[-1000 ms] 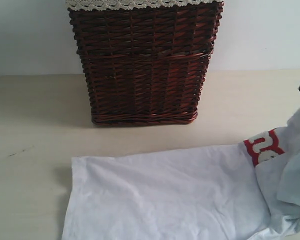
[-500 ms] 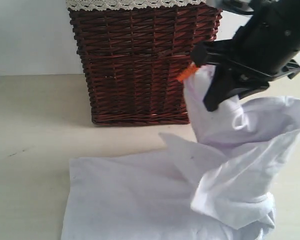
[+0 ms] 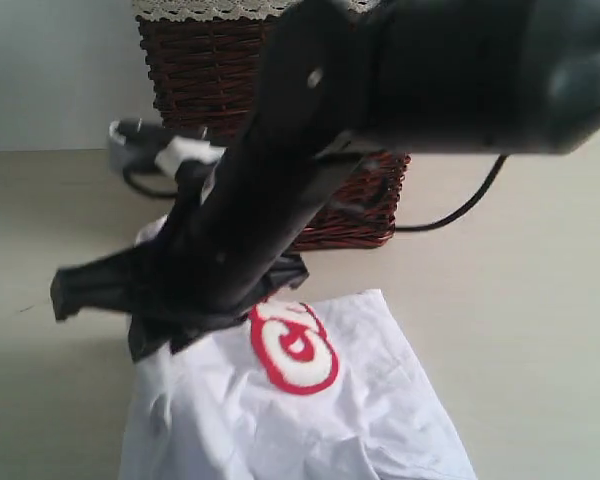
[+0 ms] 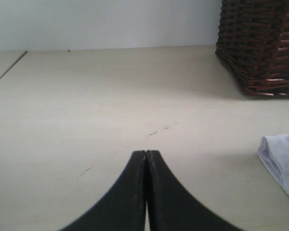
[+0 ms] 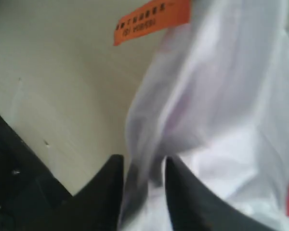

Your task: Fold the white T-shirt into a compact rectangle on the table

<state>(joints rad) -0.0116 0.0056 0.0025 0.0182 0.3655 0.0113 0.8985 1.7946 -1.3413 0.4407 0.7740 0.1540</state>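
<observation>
My right arm (image 3: 280,170) is stretched way across the middle here. It slants down from the upper right of the exterior view to the left end of the shirt (image 3: 380,400), so it blocks a good chunk of the basket (image 3: 200,70). My right gripper (image 5: 143,163) has its two fingers a little apart with a fold of white cloth sitting in the gap. It's blurry there, so I honestly can't tell if I'm pinching it or not. An orange tag (image 5: 151,19) shows at the edge of the cloth.

My left gripper (image 4: 146,154) sits low over bare table (image 4: 86,96), fingers pressed together with nothing in them, and a corner of the shirt is off to one side.

The shirt lies bunched on the table in front of the basket, with a red-and-white logo (image 3: 292,348) facing up. The table's pale beige with a few dark specks, and there's a plain white wall (image 4: 86,24) behind it. A black cable (image 3: 460,210) loops beside the basket.
</observation>
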